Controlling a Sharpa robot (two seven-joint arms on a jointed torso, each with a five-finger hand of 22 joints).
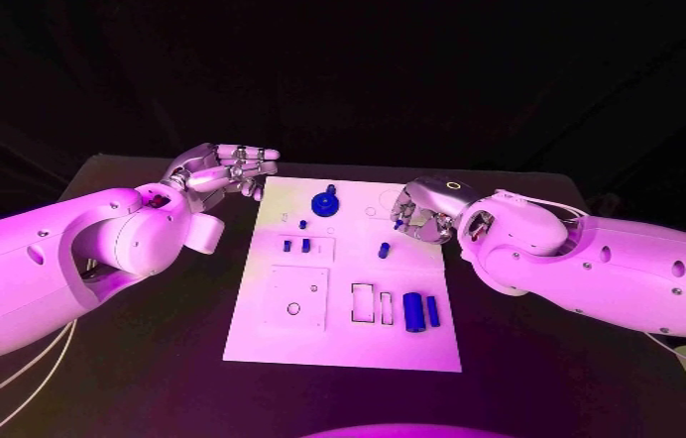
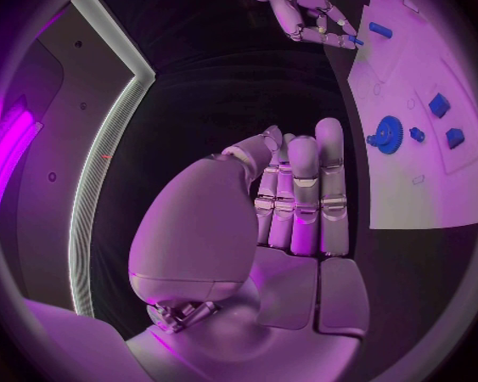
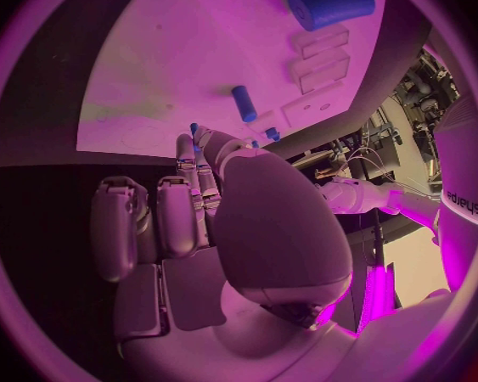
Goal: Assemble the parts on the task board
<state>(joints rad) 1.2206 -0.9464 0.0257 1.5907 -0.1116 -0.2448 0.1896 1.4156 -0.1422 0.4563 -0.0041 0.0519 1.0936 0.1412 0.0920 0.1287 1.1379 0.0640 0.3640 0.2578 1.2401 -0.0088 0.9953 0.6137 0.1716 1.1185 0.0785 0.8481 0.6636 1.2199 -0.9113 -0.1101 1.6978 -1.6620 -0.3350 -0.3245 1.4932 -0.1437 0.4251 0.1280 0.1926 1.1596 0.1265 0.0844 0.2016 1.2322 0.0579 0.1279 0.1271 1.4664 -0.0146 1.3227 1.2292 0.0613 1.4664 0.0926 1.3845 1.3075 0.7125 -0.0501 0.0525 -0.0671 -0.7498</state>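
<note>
Board [image 1: 350,344] — white plate at the table's [image 1: 143,379] centre, marked with outlined recesses and small holes. Parts, all blue: a gear [image 1: 324,201] near the far edge; two small blocks [image 1: 296,245] in a left-hand recess; a short peg [image 1: 384,250] mid-board; a thick cylinder [image 1: 411,312] with a thinner bar [image 1: 432,309] just beside it, near right. Left hand [image 1: 226,171] — off the board's far left corner, fingers straight, side by side, holding nothing. Right hand [image 1: 424,210] — over the board's right edge, fingers curled; the fingertips [image 2: 340,36] pinch a small blue piece.
</note>
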